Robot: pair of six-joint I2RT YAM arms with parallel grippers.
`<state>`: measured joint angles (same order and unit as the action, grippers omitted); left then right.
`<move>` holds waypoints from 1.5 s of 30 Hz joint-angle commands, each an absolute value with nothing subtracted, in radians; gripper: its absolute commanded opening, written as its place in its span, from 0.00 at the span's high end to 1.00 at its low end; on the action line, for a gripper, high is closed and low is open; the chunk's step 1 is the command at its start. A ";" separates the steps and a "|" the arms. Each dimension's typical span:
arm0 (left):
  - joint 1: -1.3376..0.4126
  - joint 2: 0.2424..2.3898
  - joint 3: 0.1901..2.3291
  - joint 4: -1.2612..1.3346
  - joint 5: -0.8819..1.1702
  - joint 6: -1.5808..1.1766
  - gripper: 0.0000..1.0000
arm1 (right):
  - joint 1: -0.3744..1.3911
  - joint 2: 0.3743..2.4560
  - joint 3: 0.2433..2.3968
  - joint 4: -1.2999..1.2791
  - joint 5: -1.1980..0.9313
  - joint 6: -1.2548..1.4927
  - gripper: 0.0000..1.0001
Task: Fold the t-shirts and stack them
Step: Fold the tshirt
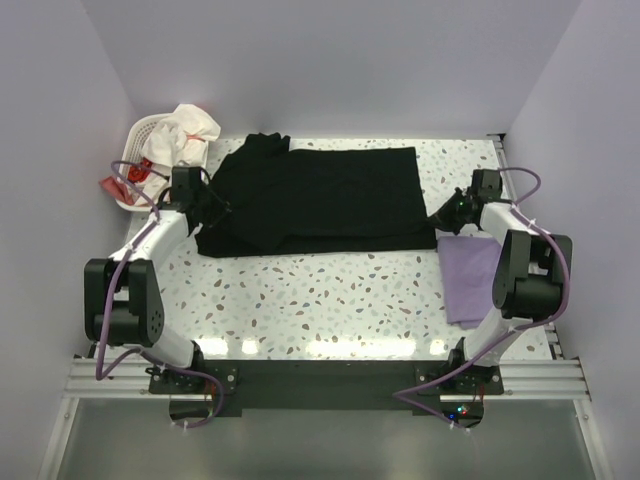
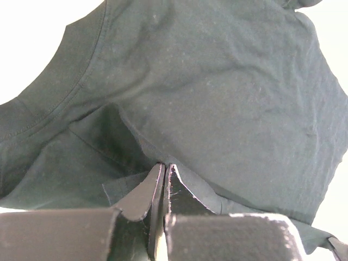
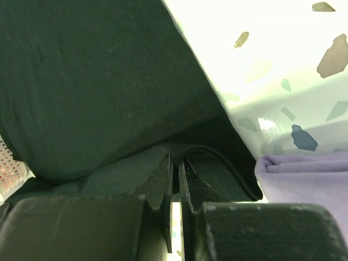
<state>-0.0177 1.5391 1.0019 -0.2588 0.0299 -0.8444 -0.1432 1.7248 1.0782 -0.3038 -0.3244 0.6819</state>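
Observation:
A large black t-shirt [image 1: 320,195] lies spread flat across the back of the speckled table [image 1: 330,290], its neck end to the left. My left gripper [image 1: 218,212] is at the shirt's left edge. In the left wrist view that gripper [image 2: 165,167] is shut, pinching a fold of the black cloth [image 2: 217,81]. My right gripper [image 1: 440,215] is at the shirt's near right corner. In the right wrist view it [image 3: 176,160] is shut on the black hem [image 3: 98,70]. A folded lavender t-shirt [image 1: 468,275] lies just in front of the right gripper, and its edge [image 3: 310,179] shows in the right wrist view.
A white laundry basket [image 1: 135,150] stands at the back left with a white cloth [image 1: 190,130] draped over it and something red [image 1: 115,185] beside it. Walls close off the table at the left, back and right.

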 commanded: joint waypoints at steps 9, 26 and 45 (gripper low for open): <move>0.000 1.595 1.095 -0.213 0.049 -0.828 1.00 | -0.147 1.764 1.144 -0.255 -0.344 0.709 0.98; 0.000 1.681 1.160 -0.198 0.071 -0.824 1.00 | -0.147 1.836 1.190 -0.239 -0.354 0.712 0.90; 0.000 1.658 1.082 -0.066 0.200 -0.767 0.42 | -0.016 1.786 1.246 -0.291 -0.266 0.604 0.42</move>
